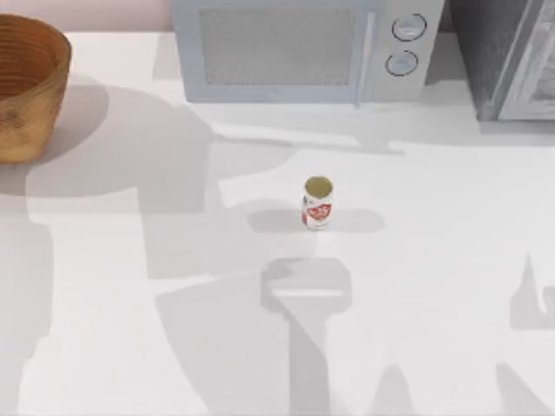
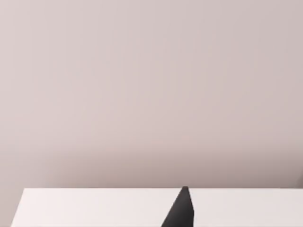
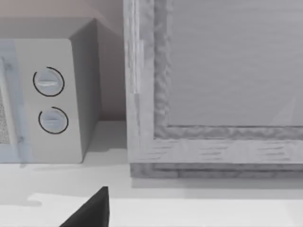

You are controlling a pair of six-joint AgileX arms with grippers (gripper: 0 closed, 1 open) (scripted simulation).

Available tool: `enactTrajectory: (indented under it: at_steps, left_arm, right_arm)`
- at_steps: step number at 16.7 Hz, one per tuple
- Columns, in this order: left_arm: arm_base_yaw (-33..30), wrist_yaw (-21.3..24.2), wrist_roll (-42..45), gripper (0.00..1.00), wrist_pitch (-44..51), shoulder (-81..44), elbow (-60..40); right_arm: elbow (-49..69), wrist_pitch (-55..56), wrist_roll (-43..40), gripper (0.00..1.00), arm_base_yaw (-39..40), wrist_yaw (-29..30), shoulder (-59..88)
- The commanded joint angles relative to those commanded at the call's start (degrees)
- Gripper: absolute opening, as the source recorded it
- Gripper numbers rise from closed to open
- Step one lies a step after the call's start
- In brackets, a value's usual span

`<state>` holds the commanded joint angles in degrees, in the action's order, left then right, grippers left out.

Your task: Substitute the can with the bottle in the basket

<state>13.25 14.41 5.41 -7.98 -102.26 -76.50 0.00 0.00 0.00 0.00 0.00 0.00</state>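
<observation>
I see the can [image 1: 317, 203] upright mid-table, well apart from the basket [image 1: 26, 87] at far left — its red label writing is unreadable. A microwave [image 1: 303, 48] stands behind it.

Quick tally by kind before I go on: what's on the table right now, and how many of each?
Can, upright near the table's middle: 1
Basket, at the far left edge: 1
Microwave, along the back: 1
Grey cabinet, at the back right: 1
Total: 4
</observation>
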Motion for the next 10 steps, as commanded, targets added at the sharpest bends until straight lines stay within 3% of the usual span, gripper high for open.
enactTrajectory:
  at_steps: [4, 10]
  left_arm:
    - [0.0, 0.0, 0.0, 0.98, 0.0, 0.0, 0.0]
    - [0.0, 0.0, 0.0, 1.0, 0.0, 0.0, 0.0]
  right_arm:
    - [0.0, 0.0, 0.0, 1.0, 0.0, 0.0, 0.0]
    - [0.0, 0.0, 0.0, 1.0, 0.0, 0.0, 0.0]
